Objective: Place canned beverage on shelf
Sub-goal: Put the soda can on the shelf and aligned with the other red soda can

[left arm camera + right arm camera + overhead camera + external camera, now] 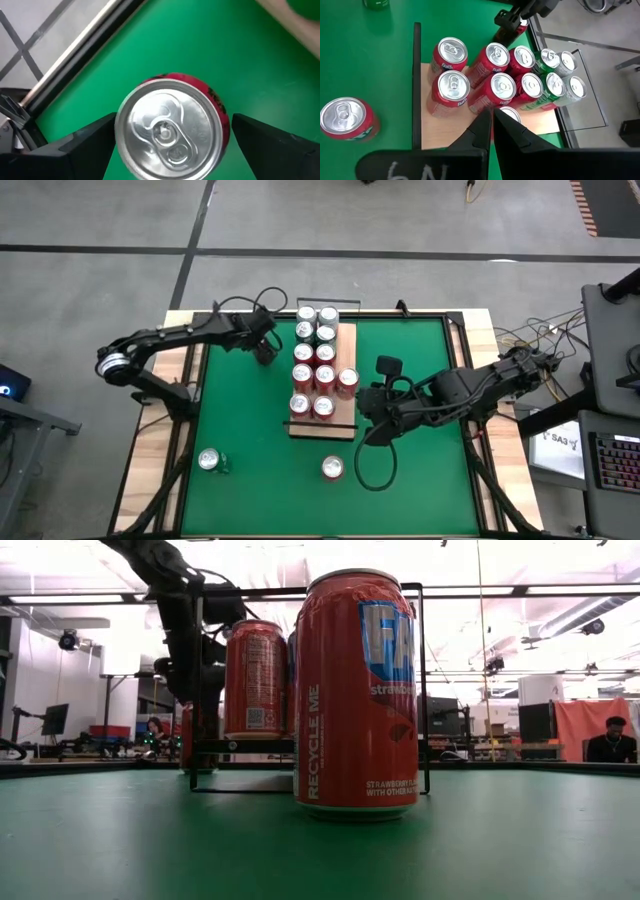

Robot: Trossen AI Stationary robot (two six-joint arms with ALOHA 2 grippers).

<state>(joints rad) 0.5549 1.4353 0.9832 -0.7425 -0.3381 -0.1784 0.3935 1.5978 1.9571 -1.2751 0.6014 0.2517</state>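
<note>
The shelf [322,426] lies in the middle of the green mat, carrying several upright red and green cans [316,360]. Just left of its far part, a red can [172,130] stands upright on the mat. My left gripper [265,352] hangs open over this can, one finger on each side [173,119]; I see no touch. In the high view the gripper hides this can. My right gripper [365,430] hovers shut and empty [492,125] above the mat, right of the shelf's near end.
A loose red can [332,468] stands near the mat's front, filling the low view [355,690]. A green can [211,461] stands at the front left. The shelf's black rail [416,85] rises at its near end. A black cable loop [375,465] lies under my right arm.
</note>
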